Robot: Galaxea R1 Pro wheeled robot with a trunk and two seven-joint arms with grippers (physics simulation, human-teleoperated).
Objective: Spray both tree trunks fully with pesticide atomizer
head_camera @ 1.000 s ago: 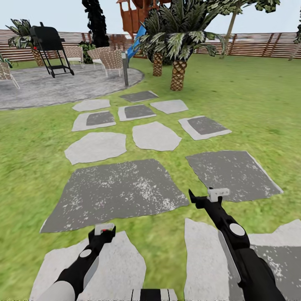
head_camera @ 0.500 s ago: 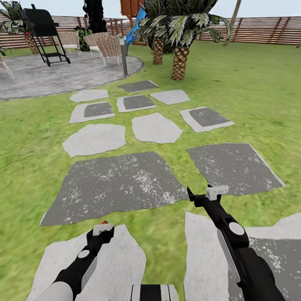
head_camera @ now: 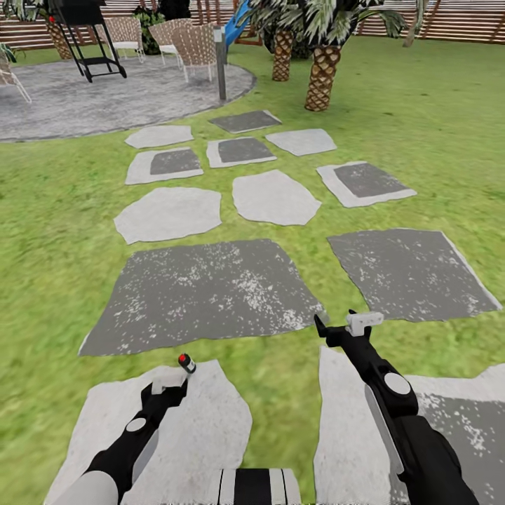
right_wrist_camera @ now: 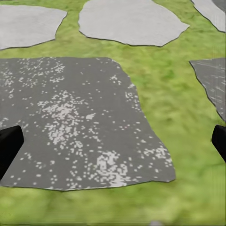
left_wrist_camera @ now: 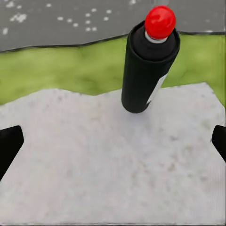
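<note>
The pesticide atomizer (head_camera: 186, 363) is a slim dark bottle with a red top and a pale label. It stands upright on a pale paving slab (head_camera: 210, 428), close to the slab's far edge, where grass begins. My left gripper (head_camera: 168, 384) is open just short of it, and the atomizer (left_wrist_camera: 148, 66) stands ahead of the left gripper (left_wrist_camera: 113, 146), beyond its spread fingertips (left_wrist_camera: 9, 146). My right gripper (head_camera: 344, 326) hangs open and empty over the edge of a dark slab; the right gripper (right_wrist_camera: 113, 146) has that slab (right_wrist_camera: 70, 122) under it. The trees are in view.
Grey stepping slabs (head_camera: 203, 287) cross the lawn toward a round paved patio (head_camera: 105, 105) with a black grill (head_camera: 88, 31), wicker chairs (head_camera: 193, 45) and a bollard lamp (head_camera: 221, 63). Two short palms (head_camera: 321, 77) stand ahead on the right. Lawn (head_camera: 449, 105) stretches to the slat fence.
The whole view has moved forward and tilted down. The left gripper sits a little lower and the atomizer's red top now stands clear beyond it. The right arm holds its pose.
</note>
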